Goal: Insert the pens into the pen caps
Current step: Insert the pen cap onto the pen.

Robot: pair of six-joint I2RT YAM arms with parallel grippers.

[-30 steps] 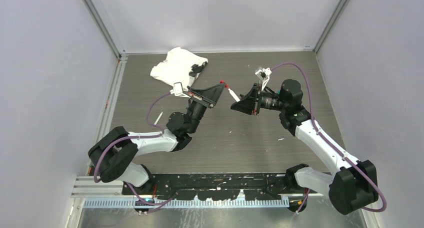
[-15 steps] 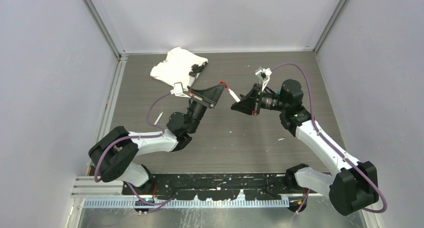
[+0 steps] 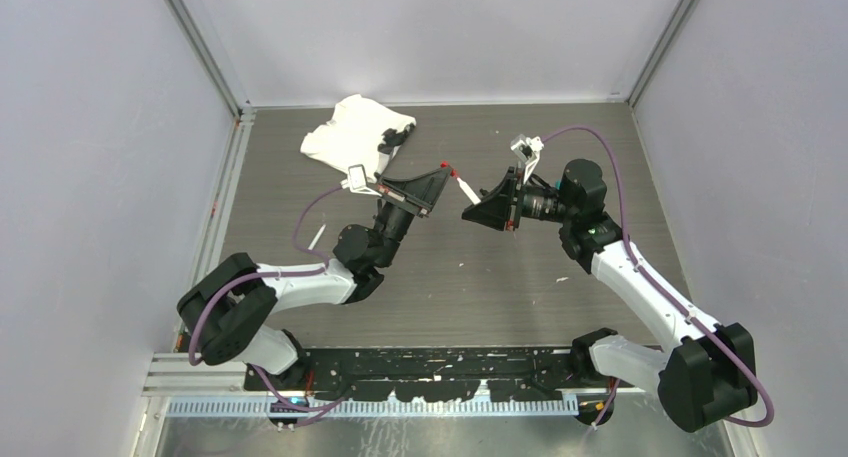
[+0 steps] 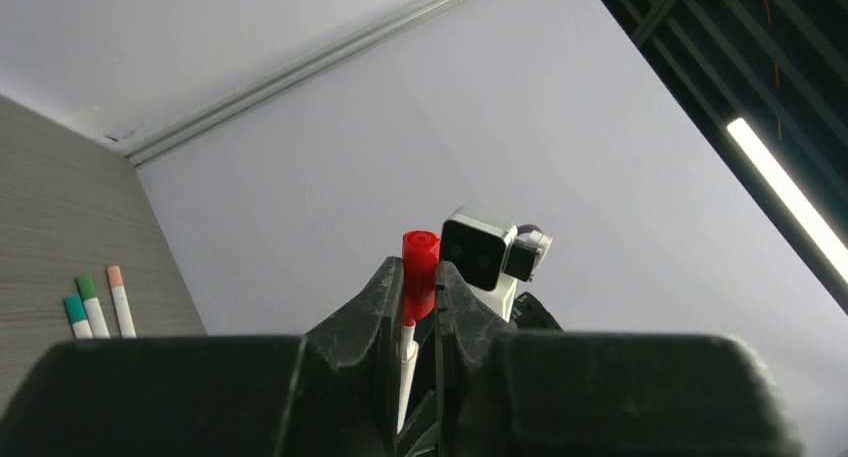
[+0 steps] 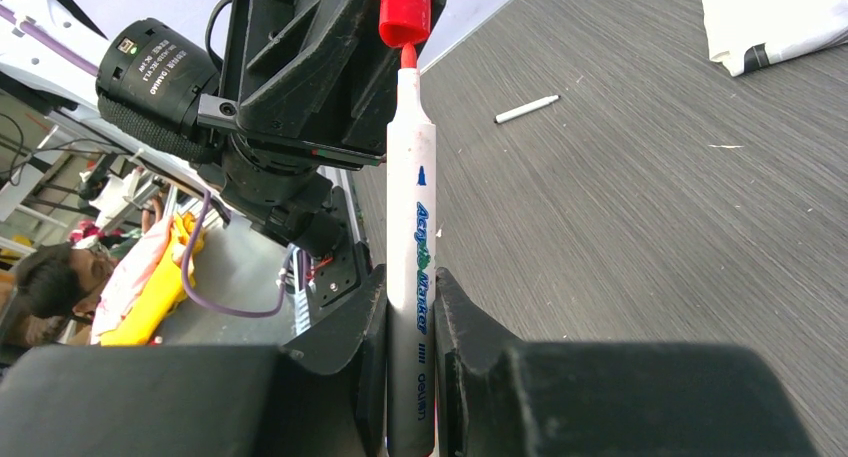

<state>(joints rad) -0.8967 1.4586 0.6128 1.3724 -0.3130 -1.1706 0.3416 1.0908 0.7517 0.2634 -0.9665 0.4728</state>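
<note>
- Pen [image 5: 412,257] first: a white barrel clamped upright between the fingers of the right gripper [image 5: 412,285], gripped low on the barrel and well above the table [image 5: 650,227].
- Up the barrel, its red tip sits right at the mouth of the red cap [image 5: 405,7]. How deep it has gone in, I cannot tell.
- That cap is pinched tight in the left gripper [image 4: 418,277], open end facing the pen, the two lined up nose to nose.
- So the step in hand looks like the mating itself: one pen, one cap, in mid-air between the arms.
- Next call, as I judge it: a straight push along the barrel's axis with both grips firm. Any sideways drift and the tip skids off the rim.
- Beyond them, a loose white pen [image 5: 527,108] lies on the table, uncapped.
- Farther off, capped pens [image 4: 95,307] lie side by side, and a white cloth [image 3: 345,132] sits near the far edge.
</note>
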